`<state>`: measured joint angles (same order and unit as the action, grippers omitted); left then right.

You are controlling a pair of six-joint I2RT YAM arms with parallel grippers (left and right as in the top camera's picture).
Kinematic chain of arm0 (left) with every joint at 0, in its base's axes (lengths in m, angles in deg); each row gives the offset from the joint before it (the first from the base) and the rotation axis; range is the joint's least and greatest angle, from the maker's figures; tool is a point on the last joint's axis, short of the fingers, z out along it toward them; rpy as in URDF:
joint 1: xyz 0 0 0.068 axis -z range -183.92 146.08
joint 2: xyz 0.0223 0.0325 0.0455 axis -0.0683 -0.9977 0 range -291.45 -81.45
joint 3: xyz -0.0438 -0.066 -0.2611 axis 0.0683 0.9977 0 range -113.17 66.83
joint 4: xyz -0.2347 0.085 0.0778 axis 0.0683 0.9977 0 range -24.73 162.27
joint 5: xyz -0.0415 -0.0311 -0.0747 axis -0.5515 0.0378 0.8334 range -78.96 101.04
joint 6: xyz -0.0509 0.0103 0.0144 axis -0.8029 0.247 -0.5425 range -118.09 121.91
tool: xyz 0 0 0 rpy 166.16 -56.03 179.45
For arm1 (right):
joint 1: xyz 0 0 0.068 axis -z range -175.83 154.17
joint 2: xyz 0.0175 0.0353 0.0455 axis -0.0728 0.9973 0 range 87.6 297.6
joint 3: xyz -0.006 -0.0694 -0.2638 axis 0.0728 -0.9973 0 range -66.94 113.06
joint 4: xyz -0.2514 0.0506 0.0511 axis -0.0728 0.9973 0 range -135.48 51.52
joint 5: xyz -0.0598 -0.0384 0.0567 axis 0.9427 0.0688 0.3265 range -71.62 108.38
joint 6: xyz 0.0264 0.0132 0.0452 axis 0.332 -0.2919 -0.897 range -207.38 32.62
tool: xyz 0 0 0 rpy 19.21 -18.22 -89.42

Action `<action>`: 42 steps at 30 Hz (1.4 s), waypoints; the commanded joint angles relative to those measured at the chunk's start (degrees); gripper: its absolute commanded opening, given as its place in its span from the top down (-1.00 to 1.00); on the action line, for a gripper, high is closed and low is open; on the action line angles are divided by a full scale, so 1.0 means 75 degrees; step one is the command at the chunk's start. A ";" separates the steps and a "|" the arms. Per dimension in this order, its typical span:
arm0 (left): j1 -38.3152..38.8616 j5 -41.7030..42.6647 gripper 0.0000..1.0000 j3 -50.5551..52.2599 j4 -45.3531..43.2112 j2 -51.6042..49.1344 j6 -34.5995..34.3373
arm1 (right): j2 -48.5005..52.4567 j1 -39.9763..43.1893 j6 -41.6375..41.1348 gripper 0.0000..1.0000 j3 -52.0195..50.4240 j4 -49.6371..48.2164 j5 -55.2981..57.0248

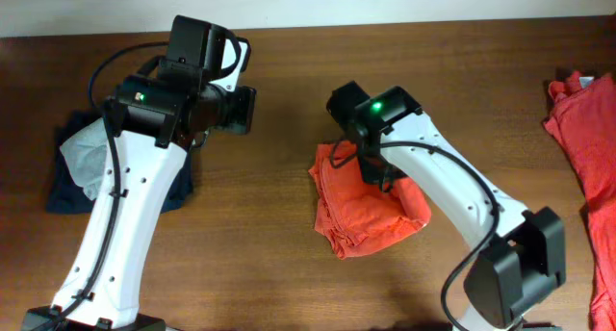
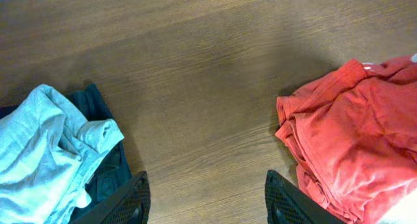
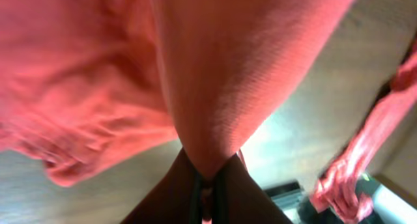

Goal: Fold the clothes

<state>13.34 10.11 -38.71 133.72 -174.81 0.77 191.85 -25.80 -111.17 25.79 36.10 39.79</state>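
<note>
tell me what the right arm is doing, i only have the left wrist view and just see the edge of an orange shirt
observer: the right pincer is shut on a fold of that orange shirt, which lies bunched in the middle of the table.
operator: any other shirts out there
observer: yes, another orange shirt lies spread at the table's far right edge, well apart from the bunched one.
</note>
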 commanded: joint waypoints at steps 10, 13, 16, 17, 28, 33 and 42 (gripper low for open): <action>-0.0023 -0.0079 -0.13 -0.0137 -0.0026 0.0181 0.0009 | 0.1198 -0.1122 -0.0096 0.92 -0.0055 -0.1784 -0.1973; -0.0023 -0.0079 -0.13 -0.0137 -0.0032 0.0181 0.0009 | 0.1635 -0.1472 -0.0096 0.92 -0.0055 -0.1950 -0.1973; -0.0023 -0.0079 -0.14 -0.0137 -0.0032 0.0181 0.0009 | 0.1941 -0.1722 -0.0096 0.92 -0.0055 -0.2002 -0.1970; -0.0023 -0.0079 -0.14 -0.0137 -0.0035 0.0181 0.0009 | 0.2060 -0.1795 -0.0096 0.92 -0.0055 -0.2017 -0.1970; -0.0023 -0.0082 -0.14 -0.0137 -0.0038 0.0181 0.0009 | 0.2498 -0.1903 -0.0093 0.42 -0.0055 -0.1932 -0.1999; -0.0026 -0.0157 -0.15 -0.0137 -0.0090 0.0181 0.0012 | 0.2104 -0.1903 -0.0090 0.35 -0.0017 -0.1553 -0.2002; -0.0023 -0.0254 -0.25 -0.0137 -0.0271 0.0181 0.0009 | 0.0251 -0.1795 -0.0041 -0.10 -0.0017 -0.0901 -0.2451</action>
<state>13.34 9.02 -38.73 132.21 -174.81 0.77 198.71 -39.77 -111.21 25.62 28.27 22.54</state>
